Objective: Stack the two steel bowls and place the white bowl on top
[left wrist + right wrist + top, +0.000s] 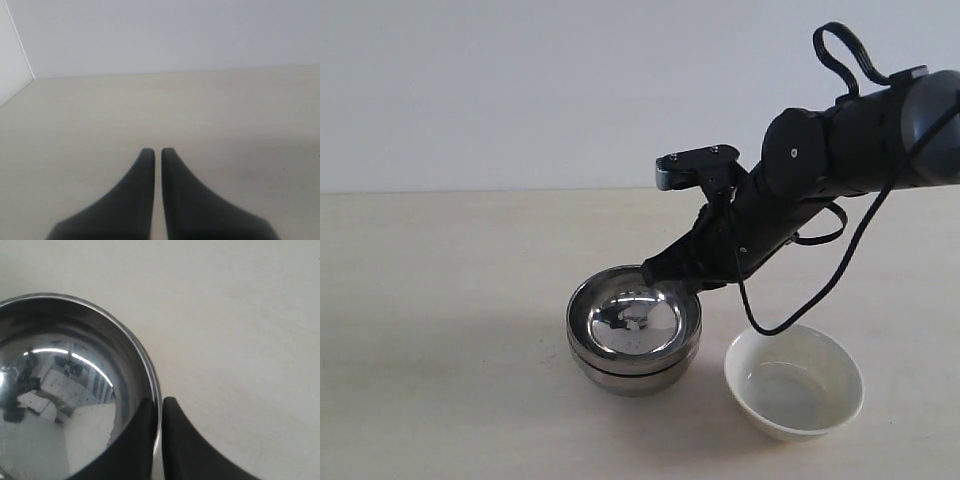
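Steel bowls point(634, 348) sit nested on the pale counter point(440, 300), the upper bowl point(635, 320) held at its far right rim by the right gripper point(656, 276). Its black fingers point(175, 440) pinch the thin metal edge, one inside the bowl and one outside. The mirror-bright inside of that bowl fills much of the right wrist view. The lower bowl point(635, 378) shows only as a shiny band beneath the upper rim. The right arm point(820, 170) slopes down to the stack from the upper right, a black cable point(820, 290) looping below it. The white bowl point(795, 388) stands upright on the counter near the stack, to its right and closer to the camera, not touching it. The left gripper point(158, 152) hangs over the counter with its fingers point(140, 200) pressed almost together, gripping nothing.
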`<action>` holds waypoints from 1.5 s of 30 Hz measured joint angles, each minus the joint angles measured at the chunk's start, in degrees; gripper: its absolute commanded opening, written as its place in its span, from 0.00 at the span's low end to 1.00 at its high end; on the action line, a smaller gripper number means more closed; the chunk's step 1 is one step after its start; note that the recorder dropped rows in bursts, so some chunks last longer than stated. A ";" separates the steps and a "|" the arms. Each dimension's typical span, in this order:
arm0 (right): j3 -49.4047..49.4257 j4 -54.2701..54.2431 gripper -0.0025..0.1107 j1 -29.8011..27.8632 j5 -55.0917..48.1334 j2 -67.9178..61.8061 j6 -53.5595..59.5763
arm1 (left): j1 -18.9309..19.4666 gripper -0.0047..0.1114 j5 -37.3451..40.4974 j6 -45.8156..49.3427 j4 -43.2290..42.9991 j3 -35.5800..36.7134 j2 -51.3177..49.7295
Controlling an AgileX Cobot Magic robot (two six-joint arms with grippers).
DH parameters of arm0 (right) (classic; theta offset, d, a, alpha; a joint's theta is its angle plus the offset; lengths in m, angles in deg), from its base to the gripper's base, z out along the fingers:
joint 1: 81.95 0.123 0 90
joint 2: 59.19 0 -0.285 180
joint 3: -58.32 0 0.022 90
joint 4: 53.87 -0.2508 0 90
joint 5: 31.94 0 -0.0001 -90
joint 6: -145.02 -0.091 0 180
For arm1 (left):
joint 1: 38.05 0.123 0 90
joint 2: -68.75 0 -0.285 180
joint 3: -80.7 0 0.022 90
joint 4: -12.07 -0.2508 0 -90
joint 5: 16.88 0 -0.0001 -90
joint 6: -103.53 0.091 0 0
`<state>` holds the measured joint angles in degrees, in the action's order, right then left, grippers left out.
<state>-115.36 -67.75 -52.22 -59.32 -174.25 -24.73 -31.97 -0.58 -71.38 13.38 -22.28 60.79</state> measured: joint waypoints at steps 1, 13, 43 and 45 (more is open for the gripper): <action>0.03 0.03 0.02 0.00 0.00 0.00 0.00 | 0.00 0.08 0.00 0.00 0.00 0.00 0.00; 0.13 -0.83 0.02 0.00 -0.36 0.57 0.11 | 0.00 0.08 0.00 0.00 0.00 0.00 0.00; 11.61 17.92 0.58 -7.03 -16.72 11.97 -11.38 | 0.00 0.08 0.00 0.00 0.00 0.00 0.00; 11.61 17.98 0.57 -7.03 -15.49 9.79 -12.50 | 0.00 0.08 0.00 0.00 0.00 0.00 0.00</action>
<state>-103.75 -49.76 -59.25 -74.81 -164.46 -37.23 -31.97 -0.58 -71.38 13.38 -22.28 60.79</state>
